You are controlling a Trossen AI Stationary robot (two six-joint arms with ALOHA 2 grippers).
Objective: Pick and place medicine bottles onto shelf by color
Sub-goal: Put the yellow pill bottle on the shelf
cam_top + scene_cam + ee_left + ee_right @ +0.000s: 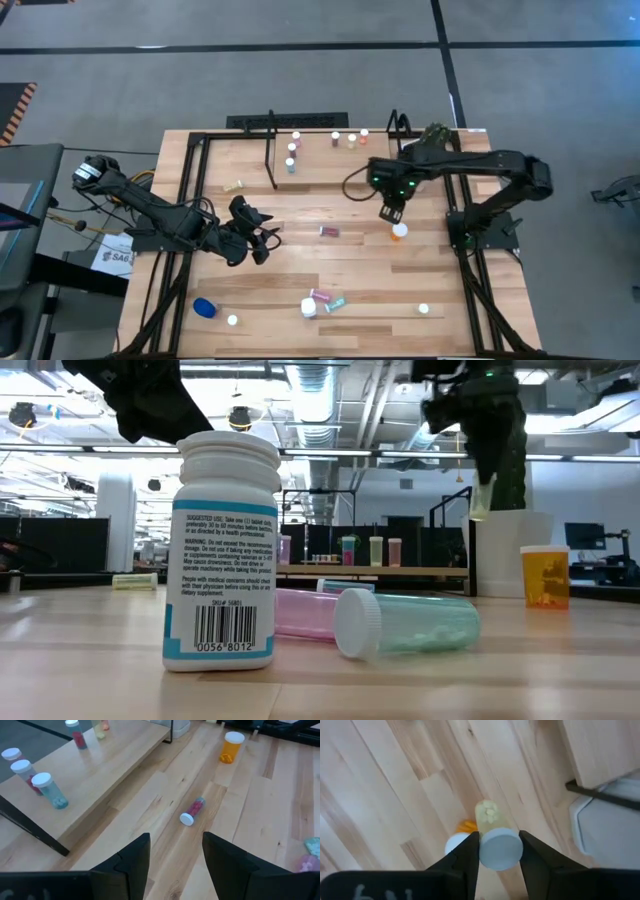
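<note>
Nearest the low camera, a white medicine bottle (222,550) with a teal-edged label stands upright on the wooden surface (350,270). Just beside that white bottle a teal vial (405,623) lies on its side, with a pink vial (300,612) lying behind it. Also at this near edge, seen from above, a wide blue bottle (204,307) lies off toward the left arm's side of the white bottle.

Farther in from the white bottle, the left gripper (262,238) hangs over the middle of the surface, its fingers (131,857) parted and holding nothing. Beyond it a small red vial (329,231) lies on its side. Across from the white bottle toward the right arm's side, an orange bottle (399,232) stands upright, and the right gripper (389,212) hovers just above it, its fingers (467,851) grasping a yellow-green vial (492,832) by the white-capped end, clear of the surface.

Farthest from the white bottle sits the shelf (320,155), a light board inside black rods. Several small vials (292,150) stand on it: a few near its left loop, more in a row along its back edge.
</note>
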